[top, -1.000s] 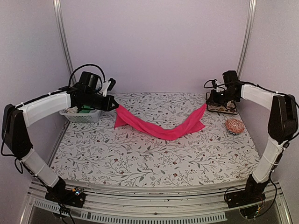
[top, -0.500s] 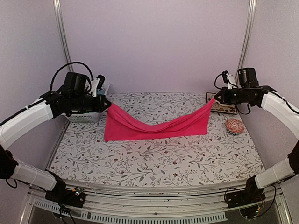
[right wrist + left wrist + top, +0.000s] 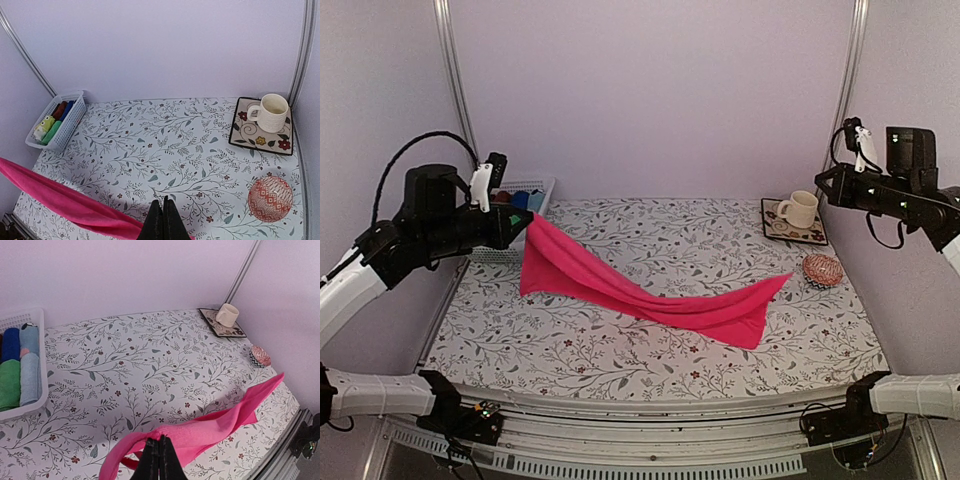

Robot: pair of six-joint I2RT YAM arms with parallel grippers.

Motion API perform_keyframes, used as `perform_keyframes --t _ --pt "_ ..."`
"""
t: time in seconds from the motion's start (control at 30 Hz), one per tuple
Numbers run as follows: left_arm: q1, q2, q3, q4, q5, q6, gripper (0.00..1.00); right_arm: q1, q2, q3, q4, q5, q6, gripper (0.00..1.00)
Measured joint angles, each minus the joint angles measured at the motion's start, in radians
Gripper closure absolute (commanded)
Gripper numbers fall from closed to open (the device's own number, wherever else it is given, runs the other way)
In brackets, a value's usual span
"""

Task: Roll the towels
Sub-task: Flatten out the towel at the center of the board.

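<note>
The hot pink towel (image 3: 650, 295) trails from its raised left corner down across the patterned table to its right end (image 3: 765, 295), which is still falling. My left gripper (image 3: 527, 223) is shut on that left corner, and in the left wrist view its tips (image 3: 160, 441) pinch the pink towel (image 3: 210, 425). My right gripper (image 3: 819, 184) hangs high at the right, shut with nothing in it. In the right wrist view its closed tips (image 3: 164, 202) stand above the table, with the pink towel (image 3: 60, 197) below and to the left. A lime-yellow patterned towel (image 3: 44, 125) lies in the basket.
A white basket (image 3: 546, 186) with rolled cloths stands at the back left. A cream mug (image 3: 800, 208) sits on a square patterned coaster (image 3: 812, 236) at the back right. A round red-orange woven pad (image 3: 822, 270) lies just in front of it.
Both arms rose and drew outward. The right gripper no longer holds the towel's right corner, which is still dropping toward the table. The left gripper still holds the other corner.
</note>
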Motion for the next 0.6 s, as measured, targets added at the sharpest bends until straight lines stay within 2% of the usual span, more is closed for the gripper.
perform_keyframes --t 0.17,0.33,0.4,0.5,0.6 --pt "-0.013 0.042 0.013 -0.008 -0.028 -0.027 1.0 0.015 0.072 0.094 -0.042 0.093 0.042 0.98" --pt "-0.009 0.305 0.055 -0.014 -0.047 -0.067 1.0 0.016 0.284 0.076 0.043 0.102 0.015 0.97" --pt "0.001 0.407 0.059 -0.032 -0.054 -0.076 1.0 0.016 0.383 0.054 0.072 0.079 -0.022 0.9" --pt "0.031 0.539 0.072 -0.06 -0.071 -0.08 1.0 0.023 0.512 0.018 0.086 0.022 -0.116 0.73" --pt "0.074 0.594 0.088 -0.068 -0.084 -0.08 1.0 0.055 0.537 -0.026 0.086 -0.01 -0.233 0.63"
